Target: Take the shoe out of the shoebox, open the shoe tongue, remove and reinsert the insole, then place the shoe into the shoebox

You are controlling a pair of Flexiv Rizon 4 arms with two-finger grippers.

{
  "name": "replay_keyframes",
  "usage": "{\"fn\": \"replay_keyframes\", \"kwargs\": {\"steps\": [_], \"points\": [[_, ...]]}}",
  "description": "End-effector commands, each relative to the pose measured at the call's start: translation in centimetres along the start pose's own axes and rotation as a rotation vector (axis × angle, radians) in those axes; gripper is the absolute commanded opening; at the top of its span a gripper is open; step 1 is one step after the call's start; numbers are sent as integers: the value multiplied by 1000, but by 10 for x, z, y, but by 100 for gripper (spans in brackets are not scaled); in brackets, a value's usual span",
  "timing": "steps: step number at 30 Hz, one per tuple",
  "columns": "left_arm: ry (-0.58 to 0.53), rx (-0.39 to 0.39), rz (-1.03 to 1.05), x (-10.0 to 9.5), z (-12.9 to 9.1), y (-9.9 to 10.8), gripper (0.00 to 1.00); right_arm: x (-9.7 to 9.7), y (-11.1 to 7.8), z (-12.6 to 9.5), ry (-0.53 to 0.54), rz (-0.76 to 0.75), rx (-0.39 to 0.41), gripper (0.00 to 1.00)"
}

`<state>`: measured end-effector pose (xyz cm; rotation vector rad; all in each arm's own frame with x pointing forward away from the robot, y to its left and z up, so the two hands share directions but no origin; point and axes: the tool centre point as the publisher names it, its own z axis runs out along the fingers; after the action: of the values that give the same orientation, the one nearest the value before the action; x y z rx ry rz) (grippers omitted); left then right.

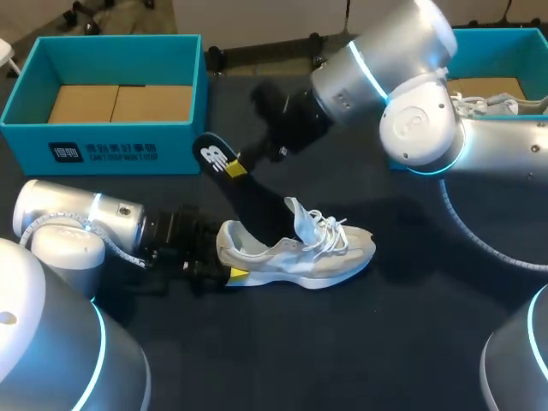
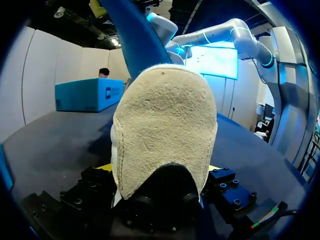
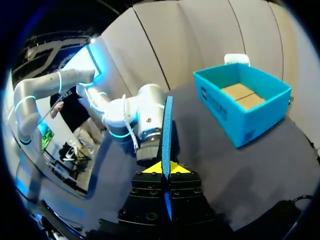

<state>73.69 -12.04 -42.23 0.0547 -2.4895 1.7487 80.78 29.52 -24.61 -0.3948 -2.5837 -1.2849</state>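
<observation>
A white sneaker (image 1: 295, 250) lies on its sole on the black table, toe to the right. My left gripper (image 1: 225, 261) is shut on its heel, one yellow tip at each side. In the left wrist view the suede heel (image 2: 165, 125) fills the space between the fingers of the left gripper (image 2: 160, 170). A dark blue insole (image 1: 244, 193) slants up out of the shoe's opening to the left. My right gripper (image 1: 232, 167) is shut on it near its upper end. In the right wrist view the insole (image 3: 167, 127) stands edge-on between the right gripper's (image 3: 164, 168) tips.
An open teal shoebox (image 1: 111, 141), lined with cardboard, stands at the back left; it also shows in the wrist views (image 2: 87, 95) (image 3: 240, 107). A second teal box (image 1: 501, 38) at the back right holds another white shoe (image 1: 484, 104), partly behind my right arm.
</observation>
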Motion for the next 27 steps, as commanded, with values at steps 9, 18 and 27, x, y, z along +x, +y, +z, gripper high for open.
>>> {"fn": "replay_keyframes", "kwargs": {"steps": [9, 18, 27], "points": [[-1, -2, 0, 0, 1, 1, 0, -18, 33, -21, -160, -70, -227, 0], [-1, -2, 0, 0, 1, 1, 0, -34, 64, -36, -269, -95, -405, 0], [-1, -2, 0, 0, 1, 1, 0, -46, 81, -54, -285, -113, -435, 0]]}}
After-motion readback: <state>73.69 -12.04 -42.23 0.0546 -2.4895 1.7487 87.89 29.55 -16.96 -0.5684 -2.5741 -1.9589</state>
